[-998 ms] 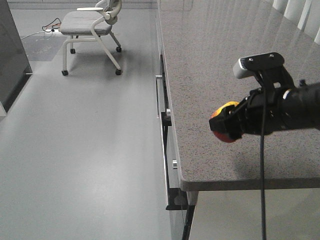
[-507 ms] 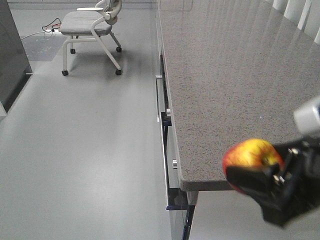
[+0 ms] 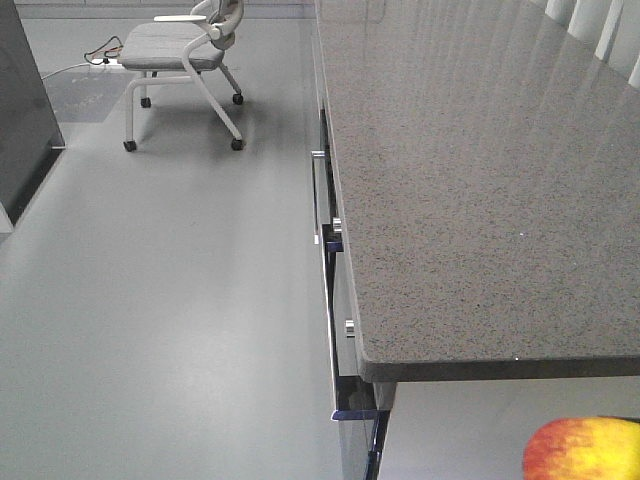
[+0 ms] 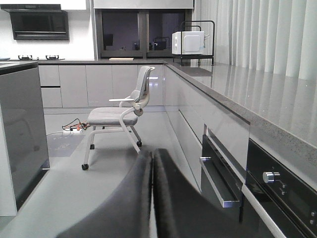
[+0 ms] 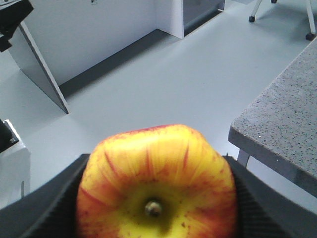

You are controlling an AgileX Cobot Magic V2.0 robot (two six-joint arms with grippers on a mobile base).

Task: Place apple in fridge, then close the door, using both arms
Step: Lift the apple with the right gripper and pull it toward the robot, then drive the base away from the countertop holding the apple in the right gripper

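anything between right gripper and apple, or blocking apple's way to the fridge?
No: the right gripper holds the apple. Ahead lies open floor, with the counter corner at the wrist view's right edge. The fridge isn't clearly identifiable here, so the rest of the path is unknown.

The apple (image 5: 156, 183) was mostly yellow with red streaks fanning out, table (image 3: 450, 180) was speckled grey, floor (image 3: 180, 300) plain pale grey, chair (image 3: 175, 45) light grey.
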